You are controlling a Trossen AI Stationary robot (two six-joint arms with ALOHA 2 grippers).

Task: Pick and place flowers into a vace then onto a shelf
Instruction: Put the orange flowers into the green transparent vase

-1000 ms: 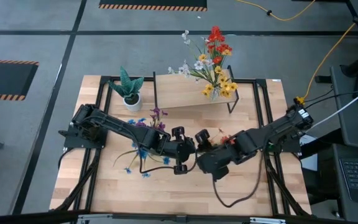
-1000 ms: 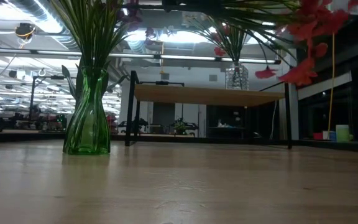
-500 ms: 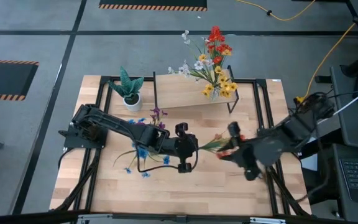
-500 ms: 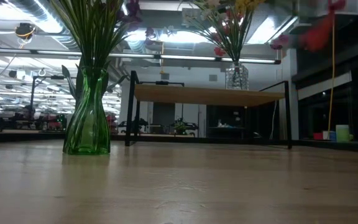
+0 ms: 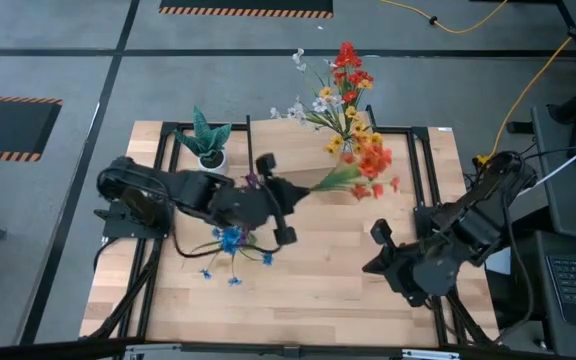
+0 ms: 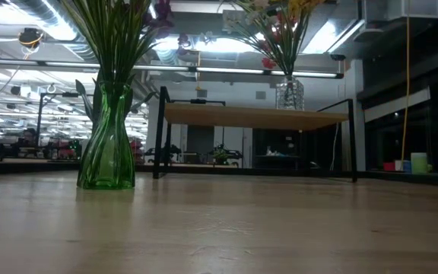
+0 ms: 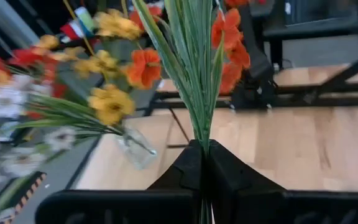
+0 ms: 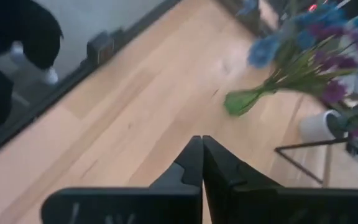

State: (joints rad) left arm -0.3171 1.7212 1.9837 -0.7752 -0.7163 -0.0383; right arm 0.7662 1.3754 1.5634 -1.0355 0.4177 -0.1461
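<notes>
My left gripper [image 5: 290, 192] is above the table's middle, shut on an orange-blossomed flower sprig [image 5: 366, 160] whose blossoms point toward the clear vase [image 5: 353, 128] on the shelf [image 5: 298, 158]. In the left wrist view the sprig's leaves [image 7: 194, 68] rise from the shut fingers, with the clear vase [image 7: 135, 148] beyond. A green vase [image 6: 106, 141] with blue and purple flowers [image 5: 230, 240] stands on the table below my left arm. My right gripper [image 5: 373, 250] is over the table's right near part, shut and holding nothing [image 8: 202, 146]. My left gripper pinches the orange sprig by the lower end of its green stems [image 7: 201, 144] between the two fingers. The fingers come roughly level from the table's left, in line with the stems. The sprig is lifted clear, and its blossoms [image 5: 370, 158] reach out toward the shelf's clear vase.
A spiky green plant in a white pot [image 5: 208, 146] stands at the far left of the table beside the shelf. The clear vase holds red, yellow and white flowers [image 5: 340, 85]. The shelf's black legs [image 6: 158, 133] stand on the tabletop. Bare wood lies along the table's near edge [image 5: 298, 310].
The two grippers were together at the table's middle around the orange sprig. My right gripper drew back toward the right and near edge without the sprig. My left gripper kept the sprig, moved toward the far edge and turned, swinging the blossoms toward the shelf's vase.
</notes>
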